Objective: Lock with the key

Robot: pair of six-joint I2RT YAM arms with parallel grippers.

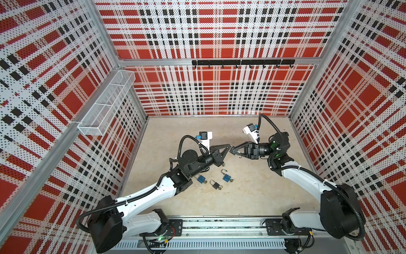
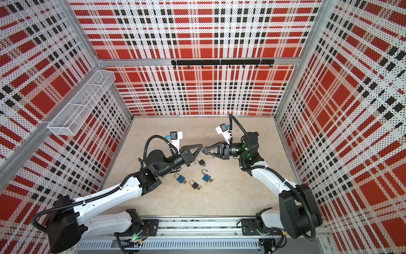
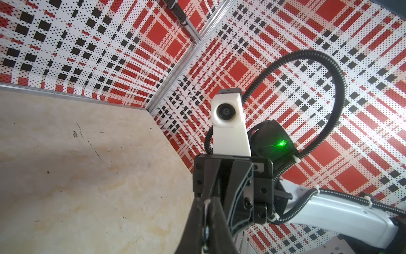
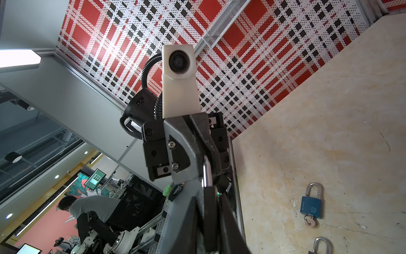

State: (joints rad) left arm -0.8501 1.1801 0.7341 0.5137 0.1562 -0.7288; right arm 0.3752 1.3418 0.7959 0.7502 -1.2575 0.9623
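Both grippers meet tip to tip above the middle of the table in both top views. My right gripper (image 1: pixel 234 150) (image 4: pixel 208 198) is shut on a black padlock (image 4: pixel 210 217), its dark body clamped between the fingers. A silver key (image 4: pixel 206 171) sticks out of the padlock toward the left arm. My left gripper (image 1: pixel 229 147) (image 3: pixel 206 199) is shut on that key (image 3: pixel 206 220), which shows as a thin silver strip between its fingers. How the padlock's shackle stands is hidden by the fingers.
Several more padlocks with keys lie on the table below the grippers: a blue one (image 1: pixel 200 179), a black one (image 1: pixel 216 185), a blue one (image 1: pixel 226 177) (image 4: pixel 311 207) and a black one (image 2: pixel 201 162). A wire basket (image 1: pixel 105 103) hangs on the left wall, a hook rail (image 1: pixel 242 62) on the back wall.
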